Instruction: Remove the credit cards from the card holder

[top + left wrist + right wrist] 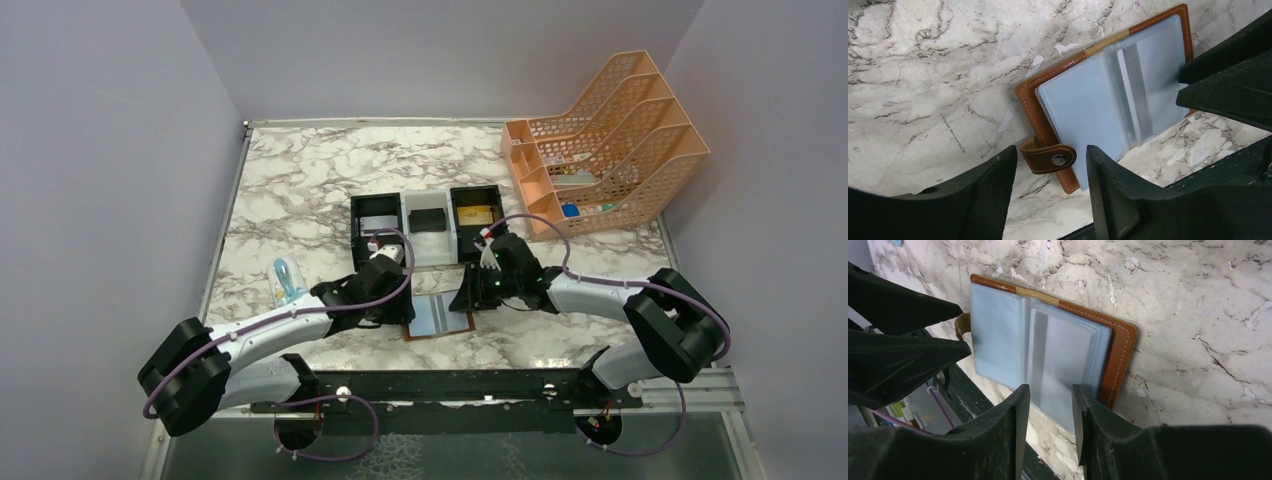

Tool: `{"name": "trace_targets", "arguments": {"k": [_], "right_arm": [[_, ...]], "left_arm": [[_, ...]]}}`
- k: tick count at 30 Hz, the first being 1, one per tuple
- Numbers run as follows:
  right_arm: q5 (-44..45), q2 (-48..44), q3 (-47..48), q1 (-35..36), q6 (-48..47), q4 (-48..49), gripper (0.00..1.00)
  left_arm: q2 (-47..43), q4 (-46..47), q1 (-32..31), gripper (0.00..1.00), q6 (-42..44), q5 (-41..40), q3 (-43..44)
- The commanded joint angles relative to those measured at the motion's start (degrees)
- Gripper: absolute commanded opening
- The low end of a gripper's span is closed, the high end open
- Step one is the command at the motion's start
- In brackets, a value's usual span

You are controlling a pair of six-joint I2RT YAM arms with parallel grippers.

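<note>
The card holder [440, 316] lies open on the marble near the front edge, brown leather outside, pale blue pockets [1083, 105] facing up. No card shows in those pockets. My left gripper [1051, 148] is open, its fingers standing either side of the snap tab [1048, 157] without touching it. On the holder's other side, my right gripper [1050, 387] is open over the edge of the blue pocket leaves [1058, 355]. A gold-tan credit card [475, 214] rests in the right compartment of the tray.
The black-and-white three-compartment tray [428, 250] stands just behind the holder, a small black block [428, 219] in its middle section. An orange mesh file rack [610, 140] fills the back right. A small blue object [287, 280] sits behind my left forearm.
</note>
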Motion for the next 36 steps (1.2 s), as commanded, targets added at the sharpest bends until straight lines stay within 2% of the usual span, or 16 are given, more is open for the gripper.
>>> {"name": "trace_targets", "arguments": {"k": [1, 9, 15, 22, 36], "right_arm": [[2.53, -0.09, 0.77, 0.26, -0.61, -1.63, 0.37], [3.04, 0.56, 0.84, 0.28, -0.55, -1.91, 0.37], [0.46, 1.68, 0.41, 0.29, 0.56, 0.62, 0.3], [-3.18, 1.51, 0.87, 0.22, 2.73, 3.34, 0.29], [-4.02, -0.27, 1.55, 0.28, 3.88, 3.09, 0.26]], "left_arm": [[1.47, 1.22, -0.52, 0.54, 0.0, -1.4, -1.01], [3.49, 1.17, -0.81, 0.47, 0.3, -1.34, -1.99], [4.92, 1.19, -1.02, 0.39, 0.56, -1.13, -1.85], [5.43, 1.24, -1.32, 0.33, 1.14, -1.06, -1.24], [4.55, 1.44, -1.61, 0.31, 1.07, -1.19, -1.31]]}}
